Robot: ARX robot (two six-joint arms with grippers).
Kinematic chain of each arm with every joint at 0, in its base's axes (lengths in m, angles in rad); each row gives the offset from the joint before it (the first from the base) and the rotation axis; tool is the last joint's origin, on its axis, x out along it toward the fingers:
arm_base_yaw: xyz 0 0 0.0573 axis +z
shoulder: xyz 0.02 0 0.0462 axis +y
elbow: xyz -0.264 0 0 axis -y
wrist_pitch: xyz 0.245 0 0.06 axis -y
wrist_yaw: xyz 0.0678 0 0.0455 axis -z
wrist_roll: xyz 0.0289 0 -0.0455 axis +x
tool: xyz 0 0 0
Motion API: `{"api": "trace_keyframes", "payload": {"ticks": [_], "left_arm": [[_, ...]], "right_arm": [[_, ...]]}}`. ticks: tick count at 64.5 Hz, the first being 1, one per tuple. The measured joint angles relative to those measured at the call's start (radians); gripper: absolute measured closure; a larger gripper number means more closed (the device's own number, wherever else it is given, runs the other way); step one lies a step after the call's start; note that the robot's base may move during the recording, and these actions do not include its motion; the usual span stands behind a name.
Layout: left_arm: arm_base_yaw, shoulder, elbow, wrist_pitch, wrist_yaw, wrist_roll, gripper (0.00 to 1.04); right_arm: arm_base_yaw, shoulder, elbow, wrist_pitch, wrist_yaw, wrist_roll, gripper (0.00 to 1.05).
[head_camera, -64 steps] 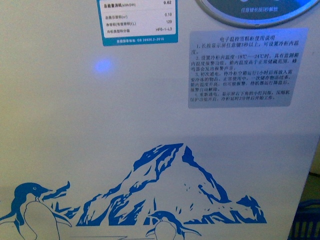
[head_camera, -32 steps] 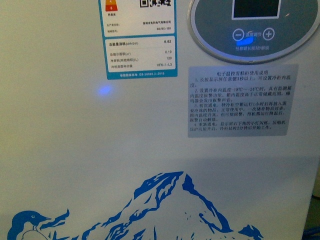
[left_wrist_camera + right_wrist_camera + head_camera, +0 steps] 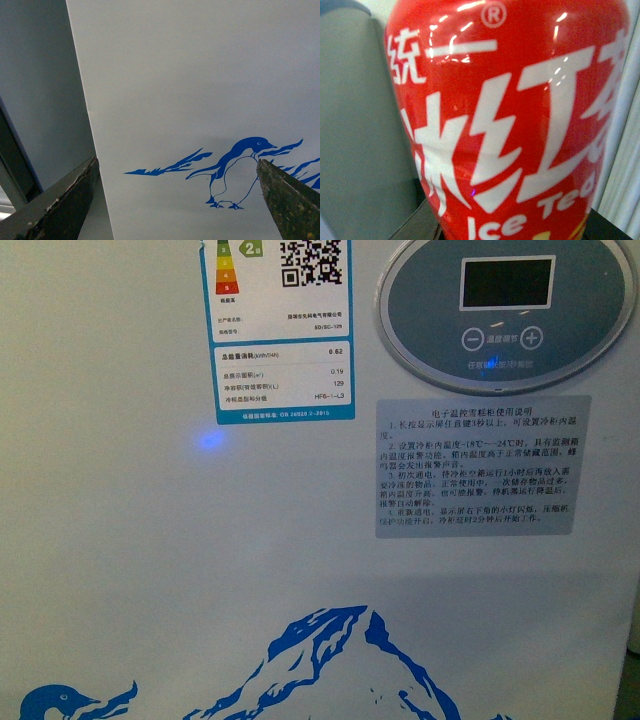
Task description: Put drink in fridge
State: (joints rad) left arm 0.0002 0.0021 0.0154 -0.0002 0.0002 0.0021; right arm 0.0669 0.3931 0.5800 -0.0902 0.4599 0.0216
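Drink: the ice tea bottle (image 3: 510, 115) fills my right wrist view, its red label with white writing close to the lens.
Right end effector (image 3: 512, 222): clamped on the ice tea bottle, dark finger parts at either side of its lower edge.
Left end effector (image 3: 177, 165): fingers spread wide, facing the blue penguin (image 3: 235, 170) print.
Fridge (image 3: 150, 570): its white front fills the front view, with the control panel (image 3: 505, 310) above the instruction sticker (image 3: 482, 465) and the energy label (image 3: 280, 330) beside the panel.

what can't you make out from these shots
Fridge lid and opening: front view shows only its front wall, top cut off by the edge.
Drink cap and liquid: right wrist view is too close, both cut off by the edges.
Grey sticker text: front view, too small and blurred.
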Motion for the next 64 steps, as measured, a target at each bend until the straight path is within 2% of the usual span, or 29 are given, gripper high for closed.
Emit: {"api": "trace_keyframes", "payload": {"ticks": [15, 64], "left_arm": [[0.0, 0.0, 0.0, 0.0, 0.0, 0.0, 0.08], [0.0, 0.0, 0.0, 0.0, 0.0, 0.0, 0.08]], "right_arm": [[0.058, -0.029, -0.106, 0.052, 0.077, -0.022, 0.67], [0.069, -0.043, -0.119, 0.062, 0.079, -0.036, 0.68]]}}
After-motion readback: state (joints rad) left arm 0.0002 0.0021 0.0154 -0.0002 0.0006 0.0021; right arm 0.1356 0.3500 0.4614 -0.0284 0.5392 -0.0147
